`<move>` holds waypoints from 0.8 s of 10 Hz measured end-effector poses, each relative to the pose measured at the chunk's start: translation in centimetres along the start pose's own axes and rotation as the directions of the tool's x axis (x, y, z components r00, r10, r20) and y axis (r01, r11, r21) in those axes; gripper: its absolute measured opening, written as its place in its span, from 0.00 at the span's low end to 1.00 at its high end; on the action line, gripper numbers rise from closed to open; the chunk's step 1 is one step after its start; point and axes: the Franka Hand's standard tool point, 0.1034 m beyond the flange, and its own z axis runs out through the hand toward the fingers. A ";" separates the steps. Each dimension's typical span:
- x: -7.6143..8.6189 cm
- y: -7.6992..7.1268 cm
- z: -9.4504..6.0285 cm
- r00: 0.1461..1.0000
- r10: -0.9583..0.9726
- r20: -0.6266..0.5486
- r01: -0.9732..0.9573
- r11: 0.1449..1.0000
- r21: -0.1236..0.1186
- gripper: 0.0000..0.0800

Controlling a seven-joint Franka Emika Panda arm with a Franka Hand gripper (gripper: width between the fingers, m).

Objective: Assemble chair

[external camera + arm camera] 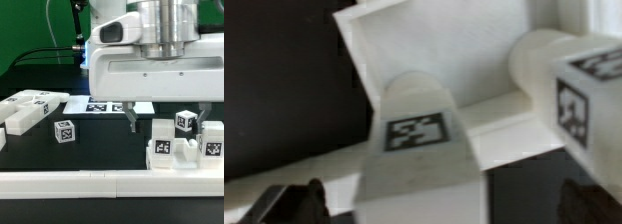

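Note:
The partly built white chair (185, 145) stands at the exterior view's right, next to the long white rail, with tagged blocks on top. My gripper (166, 118) hangs just above it, jaws open, one dark finger (133, 120) on either side of an upright white post (160, 133). In the wrist view a rounded white tagged piece (420, 135) of the chair lies between my fingertips (295, 205), with dark gaps on both sides; my gripper (441, 208) holds nothing. A tagged block (580, 95) sits beside that piece.
Loose tagged chair parts lie at the exterior view's left: thick bars (30, 106) and a small block (63, 130). The marker board (108, 104) lies behind my gripper. The long white border rail (90, 185) runs along the front.

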 end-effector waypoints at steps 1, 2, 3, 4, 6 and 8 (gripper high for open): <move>0.1 0.3 0.0 1.000 0.025 0.001 -0.025 1.000 -0.001 0.81; 0.0 0.3 0.0 0.999 0.044 0.002 -0.044 0.999 -0.001 0.69; 0.0 0.3 0.0 0.998 0.056 0.002 -0.056 0.998 -0.001 0.69; 0.0 0.3 0.0 0.991 0.137 0.002 -0.137 0.991 -0.001 0.46; 0.2 0.9 -0.1 0.944 0.330 0.014 -0.329 0.944 -0.013 0.36; 0.1 1.0 -0.2 0.783 0.622 0.018 -0.621 0.783 -0.032 0.36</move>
